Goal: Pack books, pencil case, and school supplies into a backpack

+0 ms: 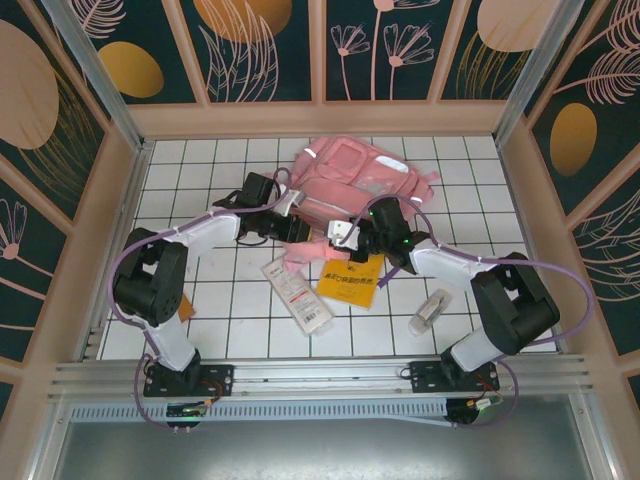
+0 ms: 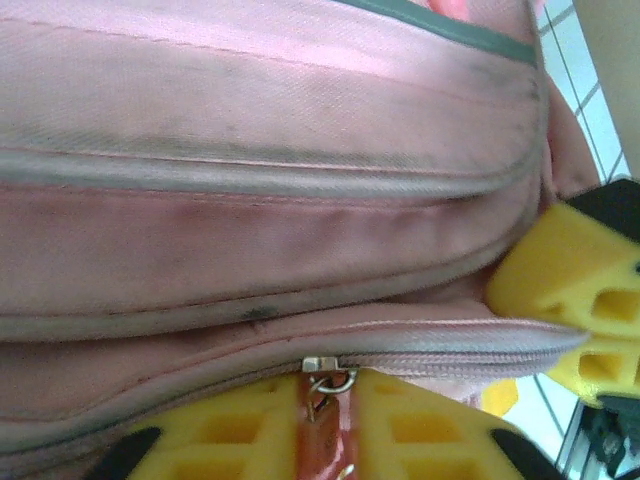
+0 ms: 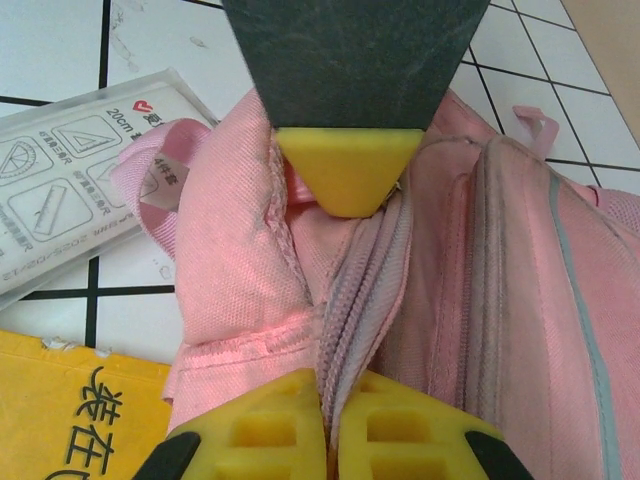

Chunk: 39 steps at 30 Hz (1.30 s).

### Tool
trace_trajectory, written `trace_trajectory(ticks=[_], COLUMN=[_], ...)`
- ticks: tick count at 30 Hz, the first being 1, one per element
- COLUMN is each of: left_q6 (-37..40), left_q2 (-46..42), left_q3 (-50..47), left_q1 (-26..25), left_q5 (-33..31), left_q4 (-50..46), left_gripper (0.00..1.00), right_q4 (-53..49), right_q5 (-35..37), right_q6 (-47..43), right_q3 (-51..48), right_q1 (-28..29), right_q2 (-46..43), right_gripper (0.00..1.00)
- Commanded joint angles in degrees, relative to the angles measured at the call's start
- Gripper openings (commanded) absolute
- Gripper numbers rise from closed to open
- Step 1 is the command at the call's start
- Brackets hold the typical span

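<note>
From above, the pink backpack [image 1: 350, 170] lay at the far middle of the table [image 1: 200, 300]. The yellow book [image 1: 350, 280] lay just on its near side. The white ruler set [image 1: 296, 292] was left of the book, and the little tube [image 1: 430, 310] was to the right.

At my left wrist, my left gripper [image 2: 325, 440] pinched the zipper pull [image 2: 327, 380].

At my right wrist, my right gripper [image 3: 325, 420] was pressed together on the backpack's edge by the zipper.
</note>
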Motion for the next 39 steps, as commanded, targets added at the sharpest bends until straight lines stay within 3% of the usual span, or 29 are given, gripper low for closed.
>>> trace_trajectory(ticks=[1,5,10,13,15,17,19,22,25,30,35,37,39], left_q6=[0.23,2.75,-0.44,5.11,9.5,9.2,8.1,7.16,5.21,0.08,1.88,5.02,8.18], left_q2=[-0.16,-2.92,-7.24,-8.26,-7.98,-7.34,-7.76,-10.06,-11.81,-14.04,-16.99,-17.67,-18.44], left_q3=[1.14,-0.48,-4.54,-6.63,-8.29,-8.33,-9.95,-11.75,-12.64,-13.69,-15.95,-15.98,-16.15], left_q1=[0.33,1.37,7.25,8.47,8.45,8.35,7.52,4.79,1.69,0.12,0.12,0.12,0.18], left_q5=[-4.94,-9.44,-14.42,-18.98,-18.44,-16.85,-14.01,-10.65,-7.11,-4.38,-5.59,-6.87,-8.39], left_q4=[3.04,3.82,6.96,8.15,9.7,11.2,12.69,17.05,21.36,26.51,26.77,24.42,22.51], left_gripper=[0.0,0.0,0.0,0.0,0.0,0.0,0.0,0.0,0.0,0.0,0.0,0.0,0.0], right_q4=[6.11,5.51,3.95,3.87,5.09,6.21,7.6,7.15,5.0,3.24,-4.66,-7.49,-10.41], right_q5=[-2.67,0.7,3.87,5.93,6.33,6.96,6.44,-0.66,-3.66,0.12,7.59,9.61,9.84], right_q6=[-1.17,-2.9,-6.31,-8.22,-7.85,-5.94,-0.48,10.32,15.0,18.69,17.73,16.23,14.12], right_q3=[0.79,0.23,-0.5,-1.43,-1.93,-1.63,-0.45,2.64,5.66,8.53,11.38,11.73,12.06], right_q1=[0.91,0.73,0.42,0.16,-0.22,-0.36,-0.24,0.13,2.82,5.5,5.78,5.49,5.15], right_q2=[-2.6,-2.61,-2.31,-2.12,-1.95,-1.48,-1.31,-1.81,-0.67,4.11,7.81,8.08,7.89], right_gripper=[0.0,0.0,0.0,0.0,0.0,0.01,0.26,0.43,0.46,0.5,0.48,0.34,0.06])
